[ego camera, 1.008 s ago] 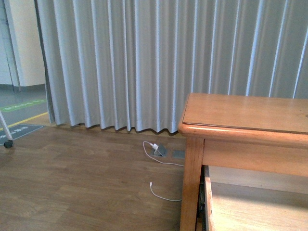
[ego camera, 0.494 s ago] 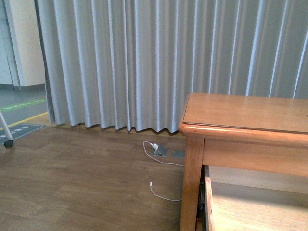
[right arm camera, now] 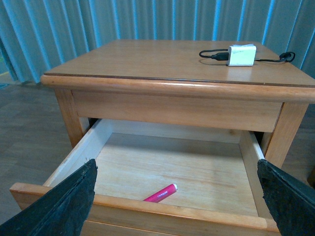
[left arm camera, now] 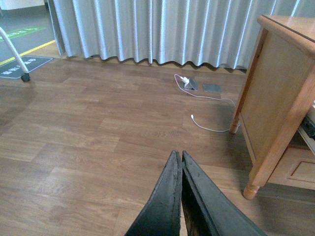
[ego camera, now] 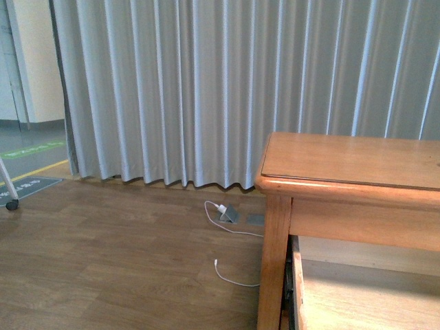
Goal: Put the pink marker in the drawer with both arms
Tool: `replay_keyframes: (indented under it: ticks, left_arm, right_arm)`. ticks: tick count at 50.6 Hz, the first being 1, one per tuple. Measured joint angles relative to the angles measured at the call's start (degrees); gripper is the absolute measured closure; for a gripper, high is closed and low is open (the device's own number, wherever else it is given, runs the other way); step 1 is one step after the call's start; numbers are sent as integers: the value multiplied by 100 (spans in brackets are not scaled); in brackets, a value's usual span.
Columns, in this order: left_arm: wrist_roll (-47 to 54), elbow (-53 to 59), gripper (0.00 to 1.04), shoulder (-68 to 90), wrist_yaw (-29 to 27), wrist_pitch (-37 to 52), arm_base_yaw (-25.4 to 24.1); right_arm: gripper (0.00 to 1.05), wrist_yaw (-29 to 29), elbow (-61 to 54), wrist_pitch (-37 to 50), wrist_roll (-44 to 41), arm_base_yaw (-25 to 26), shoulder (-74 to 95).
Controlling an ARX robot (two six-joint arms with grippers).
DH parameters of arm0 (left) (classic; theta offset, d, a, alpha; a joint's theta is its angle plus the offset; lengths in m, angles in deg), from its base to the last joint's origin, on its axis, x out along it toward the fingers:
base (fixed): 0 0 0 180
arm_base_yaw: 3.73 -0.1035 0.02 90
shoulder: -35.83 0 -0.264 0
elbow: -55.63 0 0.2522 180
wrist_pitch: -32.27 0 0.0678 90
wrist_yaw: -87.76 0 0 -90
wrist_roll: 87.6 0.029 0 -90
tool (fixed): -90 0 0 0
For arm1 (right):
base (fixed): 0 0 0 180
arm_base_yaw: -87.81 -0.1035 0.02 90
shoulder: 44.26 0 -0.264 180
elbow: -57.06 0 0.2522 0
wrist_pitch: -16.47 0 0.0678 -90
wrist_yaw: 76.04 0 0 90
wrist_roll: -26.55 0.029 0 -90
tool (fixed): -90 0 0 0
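Note:
In the right wrist view the drawer stands pulled open from the wooden chest. The pink marker lies on the pale drawer floor near the front wall, pale cap end pointing inward. My right gripper is open and empty, its fingers wide apart in front of the drawer's front edge. In the left wrist view my left gripper is shut on nothing, hovering over the wooden floor to the left of the chest. The front view shows the chest's corner and part of the open drawer, no arm.
A white charger with black cable lies on the chest top. A white cable and a grey floor socket lie on the floor before the grey curtain. A wheeled stand leg is at far left.
Nothing has visibly moved in the front view.

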Motion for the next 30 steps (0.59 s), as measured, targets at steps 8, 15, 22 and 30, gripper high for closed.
replay_keyframes:
  ticks: [8,15,22,30]
  left_arm:
    - [2,0,101,-396,-9,-258,0]
    - [2,0,101,-404,-9,-262,0]
    - [2,0,101,-407,-9,-262,0]
    - [2,0,73,-409,-9,-262,0]
  right_arm:
    - [8,-2,0,0,0,0,0]
    - [8,-4,-2,0,0,0,0]
    - [8,-4,-2,0,-2,0,0]
    - [8,697,444,-1316,-719,190,514]
